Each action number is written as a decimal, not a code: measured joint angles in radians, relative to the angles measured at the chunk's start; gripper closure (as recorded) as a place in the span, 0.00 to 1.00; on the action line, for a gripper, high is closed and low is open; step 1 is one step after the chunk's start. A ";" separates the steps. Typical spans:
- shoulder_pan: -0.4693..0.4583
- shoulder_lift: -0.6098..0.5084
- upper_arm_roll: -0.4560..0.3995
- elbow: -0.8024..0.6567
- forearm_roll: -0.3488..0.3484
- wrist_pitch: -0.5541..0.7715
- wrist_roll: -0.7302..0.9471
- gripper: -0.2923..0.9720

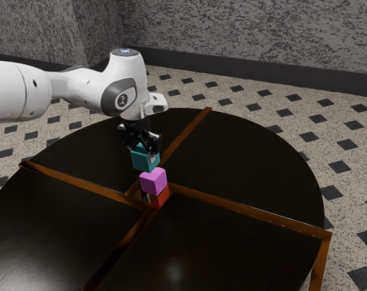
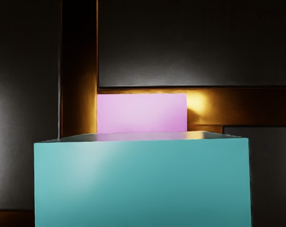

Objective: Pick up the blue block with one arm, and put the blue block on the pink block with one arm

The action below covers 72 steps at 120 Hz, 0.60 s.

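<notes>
Item: blue block point(image 1: 145, 160), teal in tone, held in the end effector point(image 1: 144, 148) just left of centre in the exterior frame, off the counter point(image 1: 250, 151).

Detail: The two black fingers are closed onto opposite side faces of the cube, spread only as far as its width, and the arm comes in from the upper left. The cube hangs just above and slightly to the upper left of the pink block point(image 1: 153, 180), not touching it. The pink block sits on a red block point(image 1: 162, 199) where the wooden strips point(image 1: 244, 209) cross. It probably handles as rigid, light and smooth-faced with sharp edges, so it may slip if pinched near a corner. The best hold is likely mid-face on parallel sides, leaving the underside free to land flat. The two-cube base looks narrow, so an off-centre landing risks tipping it.
</notes>
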<state>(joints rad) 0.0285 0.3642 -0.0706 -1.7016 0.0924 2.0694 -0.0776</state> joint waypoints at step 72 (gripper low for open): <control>0.009 0.053 0.000 0.048 0.003 0.000 0.033 0.46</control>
<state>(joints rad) 0.0372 0.4171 -0.0706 -1.6534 0.0955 2.0695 -0.0447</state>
